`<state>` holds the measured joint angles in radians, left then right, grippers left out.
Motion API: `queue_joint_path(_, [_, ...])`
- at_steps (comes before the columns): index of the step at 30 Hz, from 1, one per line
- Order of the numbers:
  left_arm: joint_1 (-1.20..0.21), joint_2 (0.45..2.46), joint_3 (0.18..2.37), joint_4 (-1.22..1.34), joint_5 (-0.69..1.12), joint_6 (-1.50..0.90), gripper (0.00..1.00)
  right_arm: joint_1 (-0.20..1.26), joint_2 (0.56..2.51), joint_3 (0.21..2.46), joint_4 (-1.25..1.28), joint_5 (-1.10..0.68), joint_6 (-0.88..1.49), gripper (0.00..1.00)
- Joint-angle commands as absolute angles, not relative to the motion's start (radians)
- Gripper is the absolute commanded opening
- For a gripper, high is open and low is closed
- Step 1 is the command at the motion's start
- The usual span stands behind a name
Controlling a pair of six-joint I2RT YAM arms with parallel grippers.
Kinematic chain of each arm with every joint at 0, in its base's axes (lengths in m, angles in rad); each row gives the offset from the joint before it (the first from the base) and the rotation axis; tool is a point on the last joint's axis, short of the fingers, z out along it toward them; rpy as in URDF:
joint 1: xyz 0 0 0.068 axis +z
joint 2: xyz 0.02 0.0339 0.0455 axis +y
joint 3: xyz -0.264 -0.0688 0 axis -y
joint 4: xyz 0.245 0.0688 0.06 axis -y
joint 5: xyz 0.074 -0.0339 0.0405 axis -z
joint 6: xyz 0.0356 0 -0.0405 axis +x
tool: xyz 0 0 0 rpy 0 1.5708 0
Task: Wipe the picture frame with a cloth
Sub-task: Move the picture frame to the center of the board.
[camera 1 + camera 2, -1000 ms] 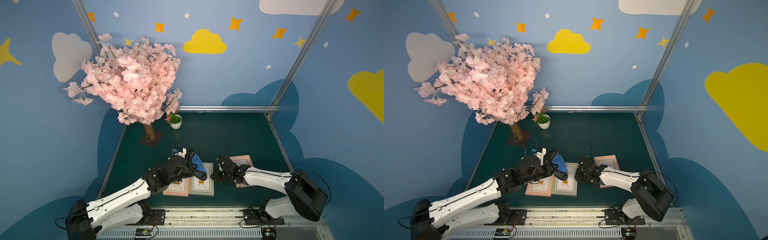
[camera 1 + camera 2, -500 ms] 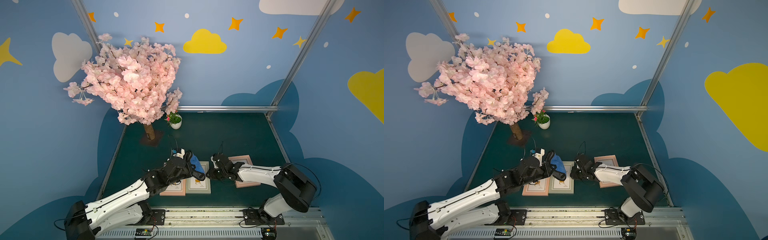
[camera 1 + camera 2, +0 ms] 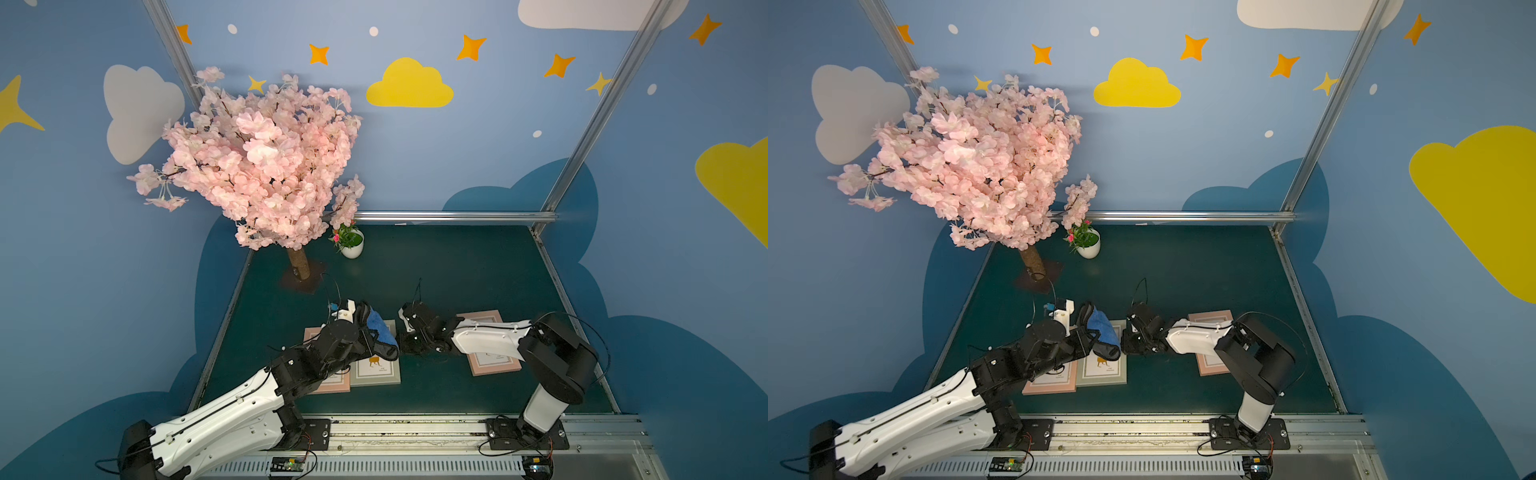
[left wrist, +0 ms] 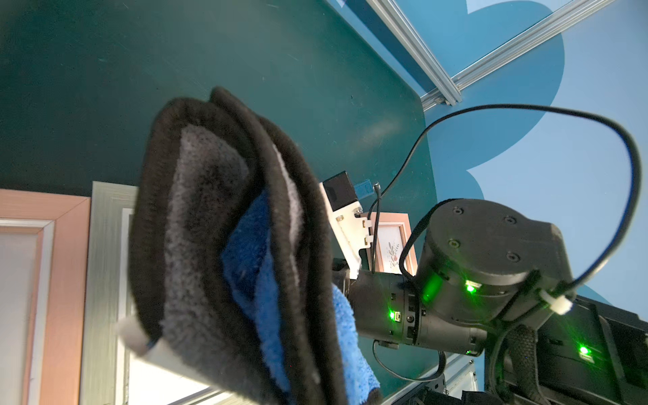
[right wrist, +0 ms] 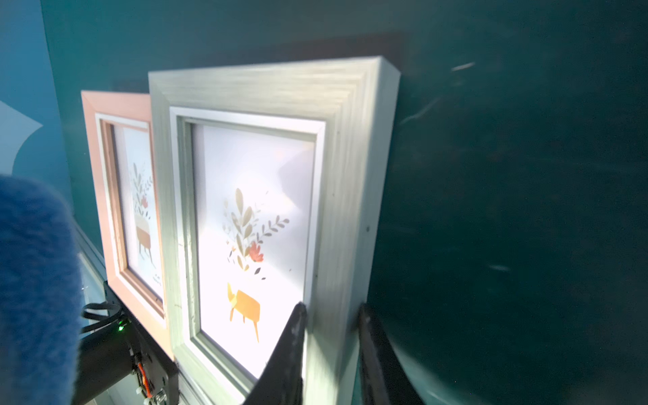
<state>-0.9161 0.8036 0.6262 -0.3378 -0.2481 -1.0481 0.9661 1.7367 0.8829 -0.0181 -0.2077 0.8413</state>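
Soft, limp cloth (image 4: pixel 210 245) hangs pinched in left fingers (image 3: pixel 368 337); right fingers (image 5: pixel 292 336) clamp the 3 o'clock rail of the grey frame (image 5: pixel 350 140), which is probably stiff and light, with breakable glass.

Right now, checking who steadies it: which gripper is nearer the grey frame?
Right. The right gripper grips a side rail of the grey frame; the left gripper hangs above that frame, holding the cloth.

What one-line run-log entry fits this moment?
left end effector: shut on plush blue microfibre cloth | right end effector: gripping side rail of rectangular grey picture frame
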Motion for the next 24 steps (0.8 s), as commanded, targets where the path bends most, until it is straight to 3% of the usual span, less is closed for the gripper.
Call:
queue_joint_path(1, [-0.911,0.792,0.618,-0.366,-0.275,-1.054,0.03,0.986,1.744,0.908,0.000,-0.226,0.863,0.26])
queue_joint_path(7, [-0.912,0.815,0.623,-0.336,-0.251,-1.040,0.03,0.984,1.679,0.898,-0.091,-0.164,0.847,0.34])
queue_joint_path(15, [-0.913,0.898,0.655,-0.222,-0.172,-1.001,0.03,0.929,1.381,0.852,-0.370,-0.001,0.762,0.53])
queue_joint_path(21, [-0.924,0.979,0.663,-0.132,-0.112,-1.003,0.03,0.888,1.128,0.779,-0.636,0.307,0.753,0.54])
queue_joint_path(24, [-0.934,1.013,0.663,-0.098,-0.100,-1.006,0.03,0.852,1.006,0.737,-0.716,0.370,0.708,0.57])
